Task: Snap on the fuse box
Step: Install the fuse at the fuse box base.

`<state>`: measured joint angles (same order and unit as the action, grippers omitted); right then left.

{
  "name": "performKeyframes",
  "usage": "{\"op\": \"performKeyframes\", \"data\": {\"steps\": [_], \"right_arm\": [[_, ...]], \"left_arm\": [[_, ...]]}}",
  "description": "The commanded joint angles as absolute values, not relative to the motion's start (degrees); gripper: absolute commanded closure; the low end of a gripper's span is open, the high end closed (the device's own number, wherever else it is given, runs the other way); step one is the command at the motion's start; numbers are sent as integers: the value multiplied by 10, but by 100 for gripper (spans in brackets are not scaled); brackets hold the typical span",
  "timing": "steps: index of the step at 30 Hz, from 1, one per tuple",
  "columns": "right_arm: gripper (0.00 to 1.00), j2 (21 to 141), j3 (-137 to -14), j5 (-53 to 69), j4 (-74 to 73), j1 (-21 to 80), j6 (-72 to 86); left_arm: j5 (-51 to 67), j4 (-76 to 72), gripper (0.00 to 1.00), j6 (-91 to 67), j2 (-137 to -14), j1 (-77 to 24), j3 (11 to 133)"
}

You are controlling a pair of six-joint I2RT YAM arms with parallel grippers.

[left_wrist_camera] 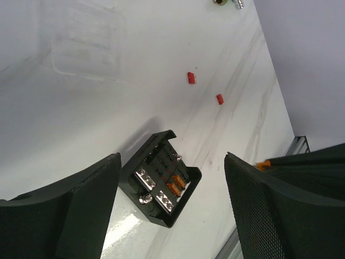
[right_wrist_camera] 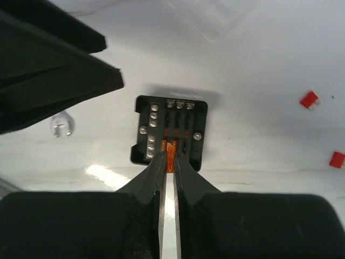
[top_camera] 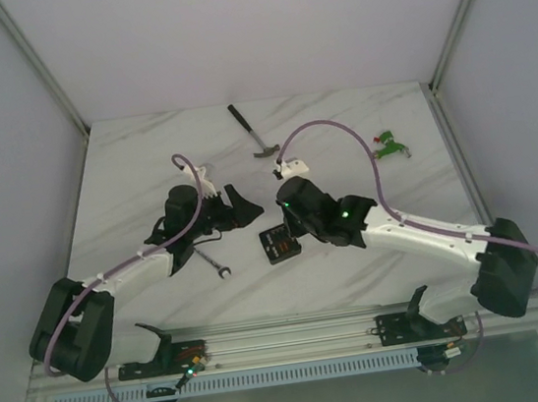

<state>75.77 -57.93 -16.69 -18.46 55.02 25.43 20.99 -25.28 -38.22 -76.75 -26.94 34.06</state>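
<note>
The fuse box (top_camera: 280, 246) is a small black square box lying flat on the marble table between the two arms, its top uncovered. Metal screws and orange fuses show in it (left_wrist_camera: 161, 179). My left gripper (left_wrist_camera: 172, 162) stands open just above and left of the box, touching nothing. My right gripper (right_wrist_camera: 168, 155) hangs over the near edge of the fuse box (right_wrist_camera: 170, 124), shut on a small orange fuse (right_wrist_camera: 171, 152) held in the air above the box.
A wrench (top_camera: 210, 259) lies left of the box. A hammer (top_camera: 252, 132) lies at the back and a green-and-red connector (top_camera: 390, 143) at the back right. Two loose red fuses (left_wrist_camera: 191, 77) (left_wrist_camera: 219, 99) lie to the right of the box. A faint clear rectangular piece (left_wrist_camera: 86, 51) lies further back.
</note>
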Motion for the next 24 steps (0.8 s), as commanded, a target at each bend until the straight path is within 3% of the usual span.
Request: {"op": "performKeyframes", "data": {"steps": [1, 13, 24], "right_arm": [[100, 818, -626, -239, -264, 561, 326], [100, 876, -635, -245, -276, 582, 378], [100, 921, -627, -251, -261, 582, 334]], "left_arm": [[205, -270, 14, -412, -783, -272, 324], [214, -300, 18, -436, -815, -280, 264], [219, -379, 37, -461, -820, -300, 230]]}}
